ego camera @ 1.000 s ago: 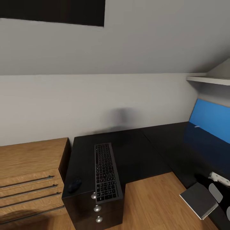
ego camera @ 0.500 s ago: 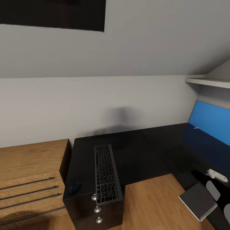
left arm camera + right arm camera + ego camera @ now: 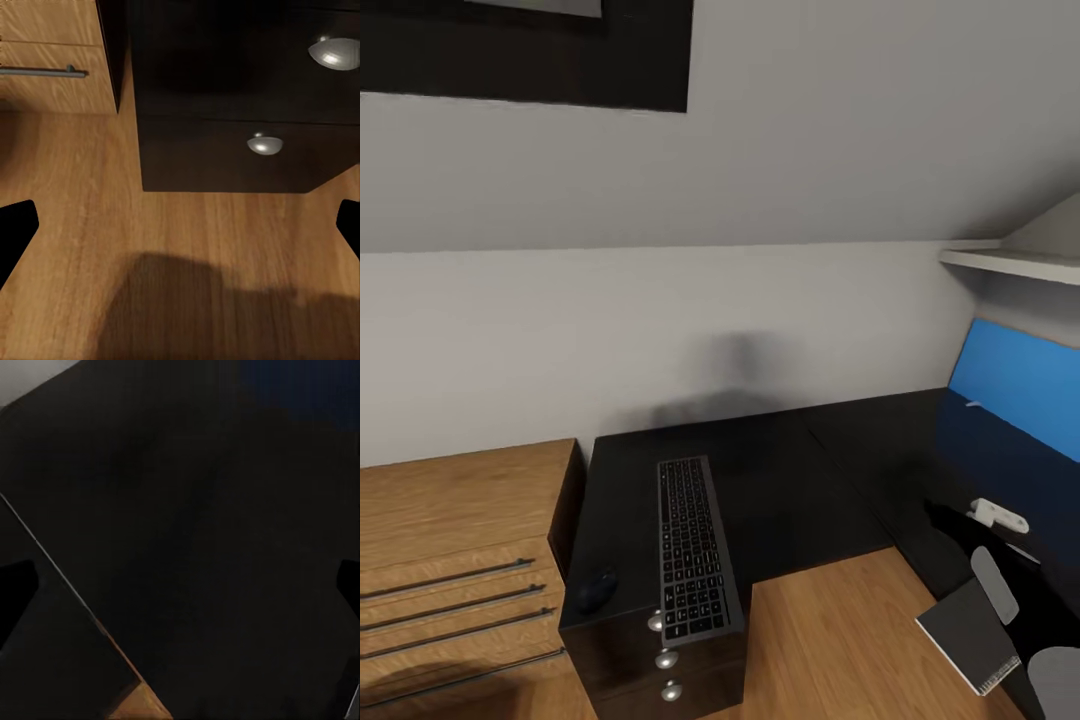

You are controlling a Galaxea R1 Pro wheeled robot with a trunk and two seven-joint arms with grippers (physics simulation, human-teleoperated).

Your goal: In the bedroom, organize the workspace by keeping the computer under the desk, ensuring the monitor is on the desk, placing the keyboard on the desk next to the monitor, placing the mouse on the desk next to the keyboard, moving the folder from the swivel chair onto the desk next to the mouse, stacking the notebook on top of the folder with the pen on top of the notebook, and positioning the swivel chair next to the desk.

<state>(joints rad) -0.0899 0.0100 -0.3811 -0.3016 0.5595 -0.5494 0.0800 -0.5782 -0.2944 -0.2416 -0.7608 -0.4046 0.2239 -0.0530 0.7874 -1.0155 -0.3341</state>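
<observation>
From the head camera I see the long L-shaped black-topped surface (image 3: 790, 480) run along a pale grey wall under a sloped ceiling, its blue back panel (image 3: 1015, 385) at the right and light wooden drawers (image 3: 455, 560) at the left. The flat dark-keyed keyboard (image 3: 692, 547) lies over the black drawer unit (image 3: 660, 660), long axis running from the wall toward me; the small black mouse (image 3: 597, 589) sits just left of it. The greyish notebook (image 3: 970, 635) shows low right — beside my right arm. My left hand (image 3: 180, 225) hangs spread open over wood floor; my right hand (image 3: 180, 585) looks open too, above the dark top.
</observation>
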